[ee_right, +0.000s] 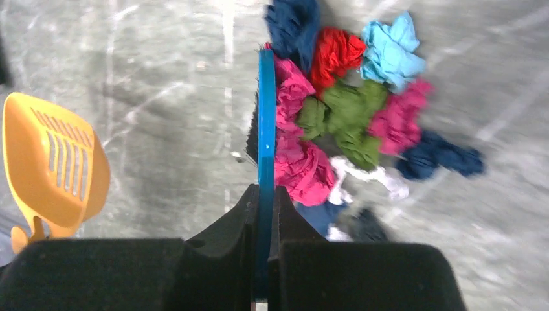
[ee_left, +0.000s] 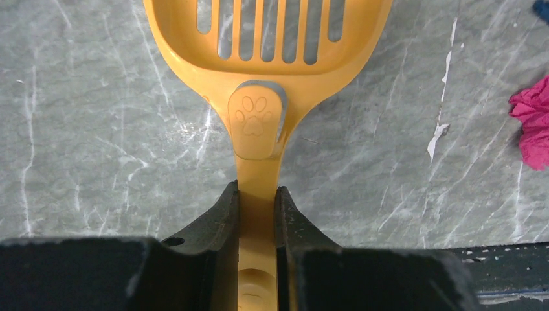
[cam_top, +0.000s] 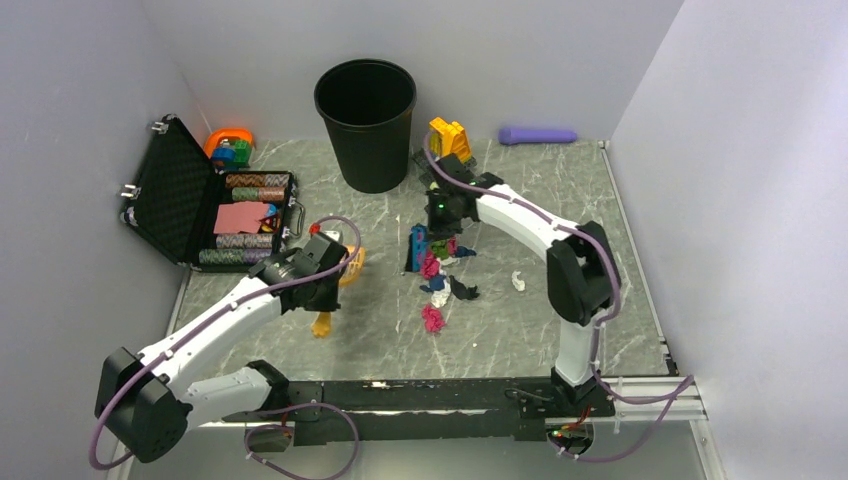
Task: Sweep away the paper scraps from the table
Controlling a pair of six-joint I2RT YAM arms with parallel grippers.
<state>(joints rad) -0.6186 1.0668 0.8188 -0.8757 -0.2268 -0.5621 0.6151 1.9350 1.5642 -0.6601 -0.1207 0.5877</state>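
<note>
Grey marble-patterned table (cam_top: pixel 520 340) carries the paper scraps (cam_top: pixel 437 278) in a loose pile near its middle. Left tool (ee_left: pixel 257 192) is clamped on an orange slotted scoop (ee_left: pixel 265 71); right tool (ee_right: pixel 265 193) pinches a blue brush (ee_right: pixel 266 116) at the pile's left edge. With the scoop well apart, a stroke may scatter wads wide of it.

A black bin (cam_top: pixel 366 120) stands upright at the back. Left of it, an open black case (cam_top: pixel 172 190) holds rows of chips (cam_top: pixel 257 182) and a pink card (cam_top: pixel 240 217). Right of the bin are yellow toy bricks (cam_top: pixel 450 137) and a purple cylinder (cam_top: pixel 537 135). An orange slotted scoop (ee_left: pixel 268 39) bears a paw print. A blue brush (ee_right: pixel 266 129) shows edge-on.
</note>
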